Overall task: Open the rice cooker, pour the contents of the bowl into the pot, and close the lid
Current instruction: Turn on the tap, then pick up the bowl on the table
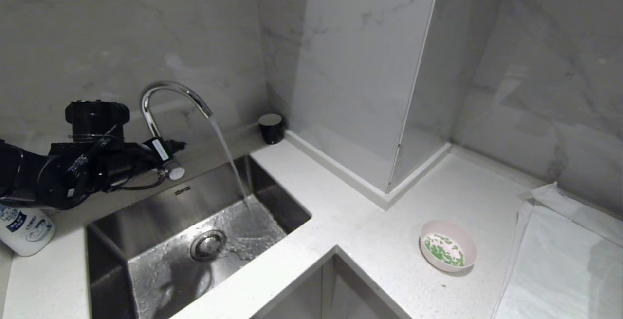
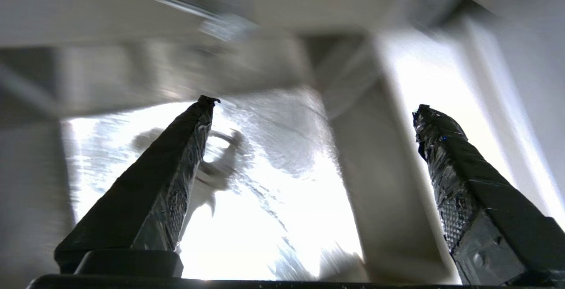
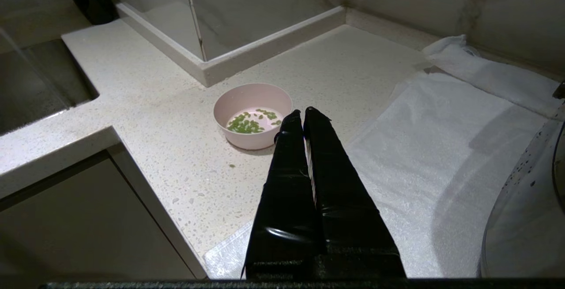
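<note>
The small pink bowl (image 1: 448,245) stands on the white counter right of the sink, holding green pieces (image 1: 444,251) on its white inside. In the right wrist view the bowl (image 3: 252,114) and its green pieces (image 3: 249,122) lie just beyond my right gripper (image 3: 303,111), which is shut and empty, its tips beside the bowl's rim. My left arm (image 1: 73,173) reaches in from the left by the faucet. Its gripper (image 2: 314,103) is open and empty over the wet sink. Part of the rice cooker shows at the right edge of the right wrist view.
Water runs from the chrome faucet (image 1: 170,90) into the steel sink (image 1: 112,241). A black cup (image 1: 271,128) stands in the back corner and a white bottle (image 1: 24,229) at far left. A white towel (image 1: 559,260) covers the counter at right. One stray green piece (image 3: 231,165) lies near the bowl.
</note>
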You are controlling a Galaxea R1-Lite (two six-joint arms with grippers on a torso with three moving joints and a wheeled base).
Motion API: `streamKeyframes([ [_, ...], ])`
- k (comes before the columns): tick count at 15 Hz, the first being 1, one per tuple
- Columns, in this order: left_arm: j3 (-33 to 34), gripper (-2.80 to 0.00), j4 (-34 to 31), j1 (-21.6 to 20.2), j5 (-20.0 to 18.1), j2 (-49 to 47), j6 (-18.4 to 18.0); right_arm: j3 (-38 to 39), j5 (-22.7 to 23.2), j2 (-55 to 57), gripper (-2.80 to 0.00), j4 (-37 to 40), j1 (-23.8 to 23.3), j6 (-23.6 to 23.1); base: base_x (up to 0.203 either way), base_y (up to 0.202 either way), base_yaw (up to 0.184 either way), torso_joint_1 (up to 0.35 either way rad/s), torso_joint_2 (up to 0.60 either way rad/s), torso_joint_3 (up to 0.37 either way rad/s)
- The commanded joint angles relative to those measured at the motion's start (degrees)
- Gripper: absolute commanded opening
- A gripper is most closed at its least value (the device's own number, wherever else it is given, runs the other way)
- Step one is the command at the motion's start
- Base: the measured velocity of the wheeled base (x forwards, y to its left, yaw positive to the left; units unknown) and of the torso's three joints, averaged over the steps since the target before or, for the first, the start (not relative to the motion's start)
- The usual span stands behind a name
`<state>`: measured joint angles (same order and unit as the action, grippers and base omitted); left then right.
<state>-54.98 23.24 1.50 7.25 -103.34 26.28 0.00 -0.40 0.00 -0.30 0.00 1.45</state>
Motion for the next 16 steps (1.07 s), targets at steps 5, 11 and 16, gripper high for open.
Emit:
streamKeyframes([
  [5,13.78,0.00,0.15,11.95,-1.54,11.43,-0.22,0.12,0.01,0.00,-2.80,-0.05,0.00,0.04,0.000,0.000,0.000,0.000,0.00,0.000],
  [11,28.06,0.00,9.99,20.96,-1.89,15.18,-1.82,0.18,0.40,-0.09,-2.80,0.22,0.09,-2.07,0.000,0.000,0.000,0.000,0.00,0.000],
  [16,28.01,-2.80,10.59,24.88,-1.55,17.49,-7.46,-5.69,0.29,3.29,-2.80,1.25,0.03,-1.85,0.000,0.000,0.000,0.000,0.00,0.000],
])
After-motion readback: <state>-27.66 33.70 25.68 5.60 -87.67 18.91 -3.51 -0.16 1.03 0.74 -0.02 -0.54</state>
